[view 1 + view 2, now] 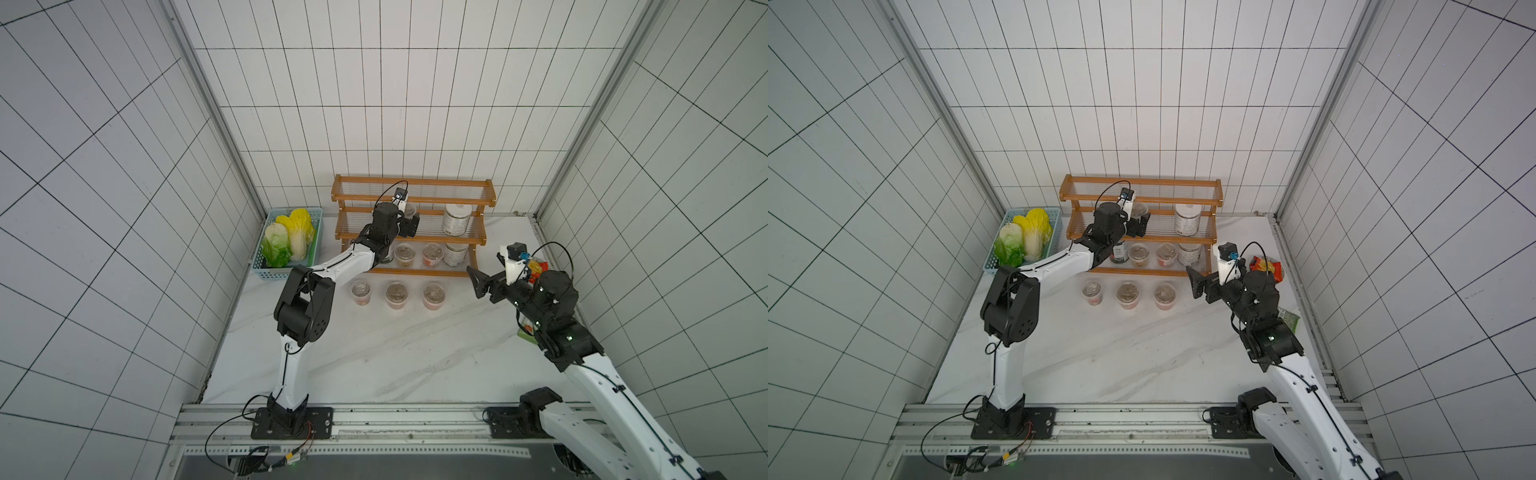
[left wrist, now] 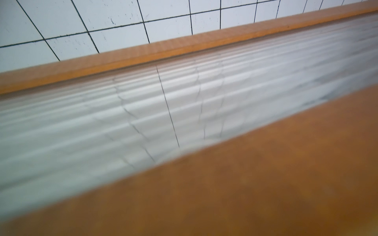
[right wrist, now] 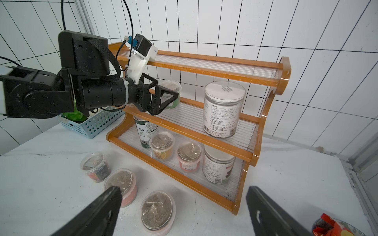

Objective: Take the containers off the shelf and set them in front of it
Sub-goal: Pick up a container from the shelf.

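1. Top views: both top views show my left hand (image 1: 411, 221) reaching into the shelf (image 1: 415, 183) at its middle tier. Its fingers stand apart on either side of the green-based cup (image 1: 410, 209). The tall jar (image 1: 457, 218) stands on the same tier, further right. A row of three cups (image 1: 397, 293) sits on the counter (image 1: 374, 365), just near of the shelf. My right hand (image 1: 482, 286) hangs open and empty by the shelf's right end.
2. Left wrist: the shelf (image 2: 143, 55) fills the frame, blurred wood and clear slats; my left hand's state cannot be told here.
3. Right wrist: my right fingers (image 3: 98, 212) are spread wide with nothing between them. The bottom tier holds a green-labelled tin (image 3: 146, 130), a yellow-based cup (image 3: 161, 147), a red-based cup (image 3: 189, 157) and a short jar (image 3: 218, 167). Whether my left fingers touch the green-based cup, I cannot tell.
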{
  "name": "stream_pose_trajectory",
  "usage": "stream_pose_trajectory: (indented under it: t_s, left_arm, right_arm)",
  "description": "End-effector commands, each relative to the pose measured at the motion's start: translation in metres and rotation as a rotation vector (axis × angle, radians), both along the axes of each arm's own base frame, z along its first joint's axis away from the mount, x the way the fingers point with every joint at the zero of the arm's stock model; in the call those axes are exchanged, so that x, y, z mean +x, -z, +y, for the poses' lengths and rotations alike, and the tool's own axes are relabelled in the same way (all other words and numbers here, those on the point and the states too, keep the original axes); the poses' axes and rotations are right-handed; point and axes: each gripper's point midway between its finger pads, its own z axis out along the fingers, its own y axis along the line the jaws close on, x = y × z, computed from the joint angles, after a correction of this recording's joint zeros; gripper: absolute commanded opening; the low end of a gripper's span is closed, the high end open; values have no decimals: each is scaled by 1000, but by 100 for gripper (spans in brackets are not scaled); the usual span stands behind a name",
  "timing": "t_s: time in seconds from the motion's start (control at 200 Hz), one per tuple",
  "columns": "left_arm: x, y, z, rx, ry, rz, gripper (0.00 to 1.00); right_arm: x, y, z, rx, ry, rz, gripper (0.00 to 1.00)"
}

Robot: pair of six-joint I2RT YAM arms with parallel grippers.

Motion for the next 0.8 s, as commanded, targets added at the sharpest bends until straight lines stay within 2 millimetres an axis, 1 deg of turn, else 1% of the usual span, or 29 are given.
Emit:
stream_pose_trajectory:
  t_s: [0.0, 0.07, 0.21, 0.275, 0.34, 0.465, 0.505, 0.69, 0.795]
  left_arm:
    - [9, 7, -3, 18, -3, 2, 99]
    - [12, 7, -6, 15, 0, 0, 98]
    - [17, 13, -9, 33, 4, 12, 99]
    - [18, 14, -9, 38, 3, 19, 97]
    - [17, 15, -9, 46, 6, 20, 93]
    - [16, 13, -8, 51, 7, 9, 80]
    - [16, 13, -8, 52, 9, 9, 77]
    - [13, 15, -8, 52, 10, 15, 71]
    - [9, 9, -8, 57, 8, -1, 69]
  right_arm:
    - [0, -21, -2, 20, -1, -47, 99]
    - [1, -20, -2, 19, 0, -46, 99]
    - [1, -21, -2, 18, 2, -47, 99]
    - [1, -21, -2, 18, 2, -47, 99]
    - [0, -21, -3, 16, 2, -48, 99]
    - [1, -21, -2, 17, 2, -47, 99]
    - [0, -20, -2, 17, 1, -46, 99]
    - [0, -20, -3, 17, 3, -45, 99]
    - [0, -20, -3, 17, 2, -45, 99]
